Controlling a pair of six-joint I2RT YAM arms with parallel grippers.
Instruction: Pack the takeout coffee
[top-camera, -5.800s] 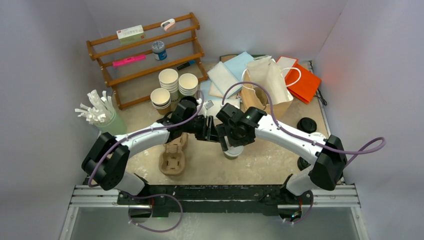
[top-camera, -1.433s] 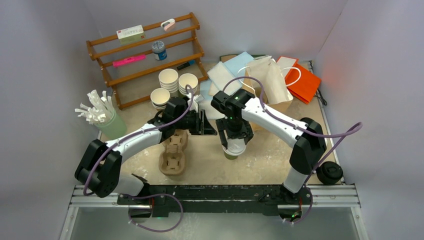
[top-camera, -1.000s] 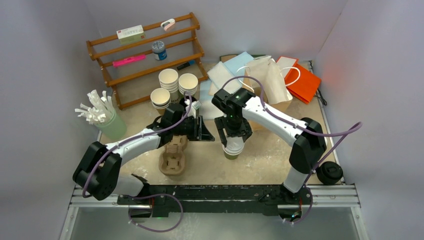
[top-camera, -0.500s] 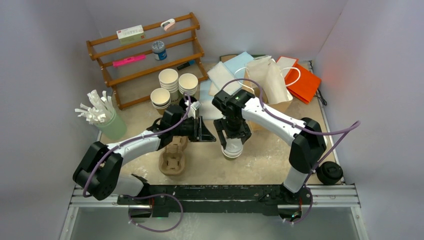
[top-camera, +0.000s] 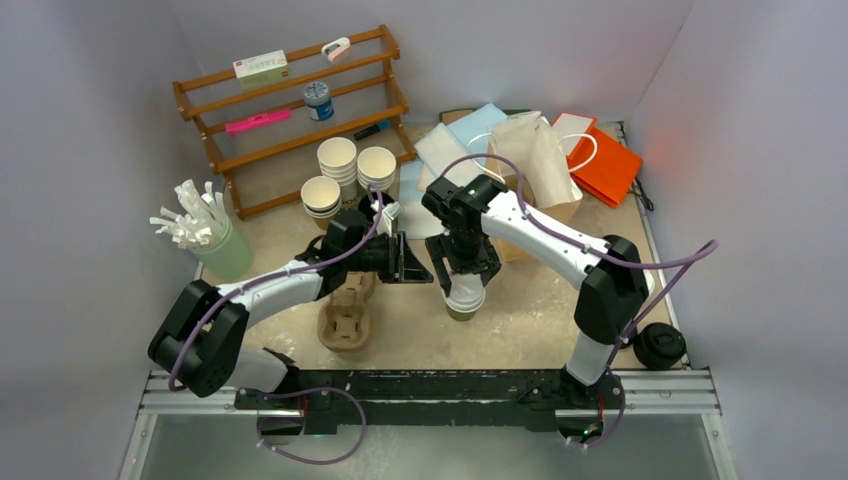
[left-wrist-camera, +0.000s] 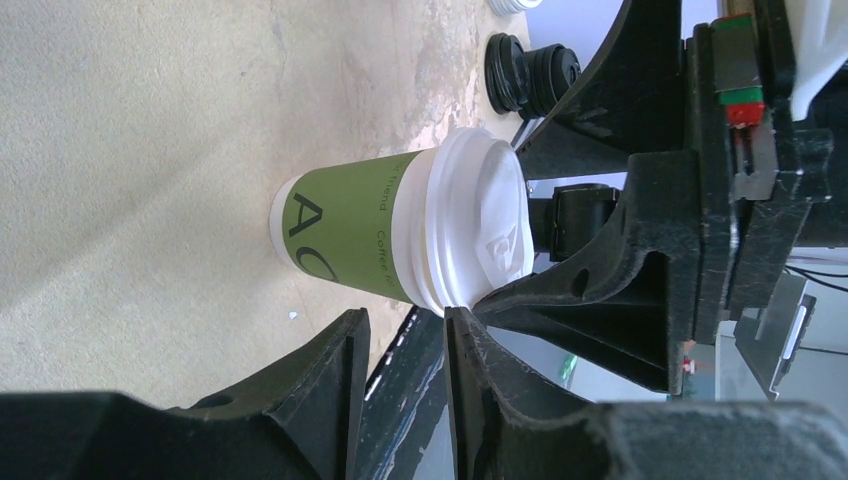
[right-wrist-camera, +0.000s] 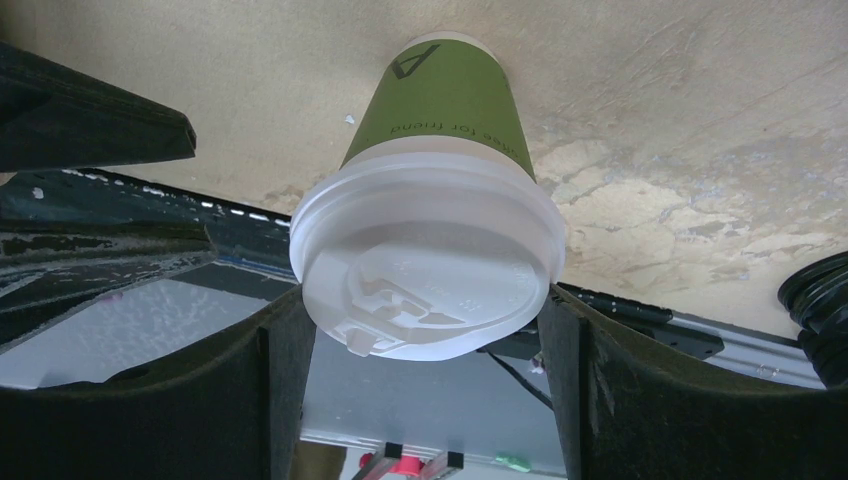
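The coffee cup (right-wrist-camera: 440, 110) here is a green paper one with a white snap-on lid (right-wrist-camera: 425, 270). It stands upright on the counter (right-wrist-camera: 650, 150), roughly in the middle, between the two arms. By the looks of it, it's light, thin-walled and easy to crush. The lid is slick plastic that could pop off if the whole load goes through it, so the safer hold is probably on the body right under the lid's rim, with a gentle squeeze. The right gripper (right-wrist-camera: 425, 300) hangs over it from above, spread wide. It has one finger on each side of the lid, seemingly pressed against the rim, so it looks like it's got the cup by the top. The left gripper (left-wrist-camera: 400, 325) sits just beside the cup, only narrowly parted, holding nothing.
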